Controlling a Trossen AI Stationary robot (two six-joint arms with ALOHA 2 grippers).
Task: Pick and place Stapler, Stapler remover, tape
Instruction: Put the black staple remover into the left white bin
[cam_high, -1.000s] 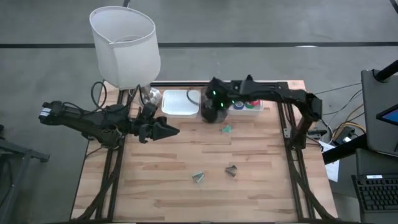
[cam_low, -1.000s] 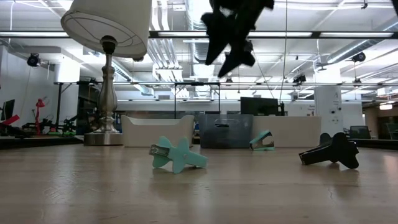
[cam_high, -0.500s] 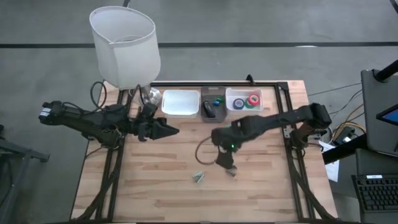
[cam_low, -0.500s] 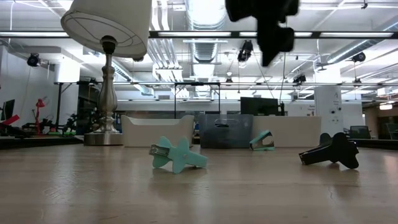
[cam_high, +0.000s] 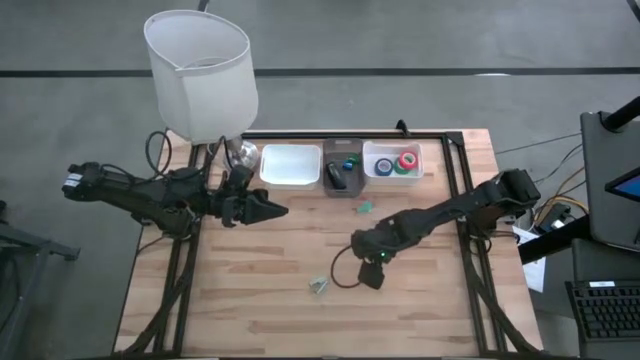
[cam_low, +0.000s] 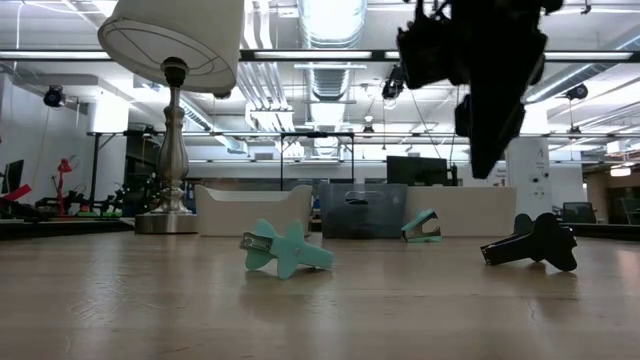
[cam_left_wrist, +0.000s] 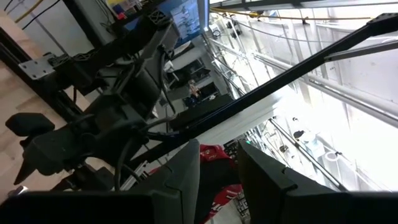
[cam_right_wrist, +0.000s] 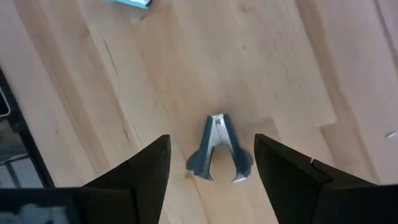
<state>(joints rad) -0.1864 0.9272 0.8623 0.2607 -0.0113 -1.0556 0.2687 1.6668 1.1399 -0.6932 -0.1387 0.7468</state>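
**Right claw lining up over a dark staple remover**

On the left of the counter (cam_high: 250, 290), a lamp (cam_high: 198, 75) is standing at the back corner. The left claw (cam_high: 270, 210) is waiting just in front of it, well apart from the work; its fingers (cam_left_wrist: 186, 177) are sitting slightly parted and holding nothing.

Along the back edge, three trays are sitting side by side: a white tray (cam_high: 291, 166), a dark tray (cam_high: 343, 172) with the stapler (cam_high: 337, 178) in it, and a clear tray (cam_high: 392, 161) with the tape (cam_high: 407, 161) rolls in it.

In the middle, two teal removers are lying loose, one near the front (cam_high: 319, 286), one near the trays (cam_high: 364, 208).

Further right, the right claw (cam_high: 368, 274) is hovering over the dark remover (cam_right_wrist: 218, 149). Its fingers (cam_right_wrist: 146, 171) are spread wide, one on each side, touching nothing.

The step in hand seems to be picking up this remover. Next, the claw would need to drop lower, keep the remover centred, and pinch it, then carry it to the trays.
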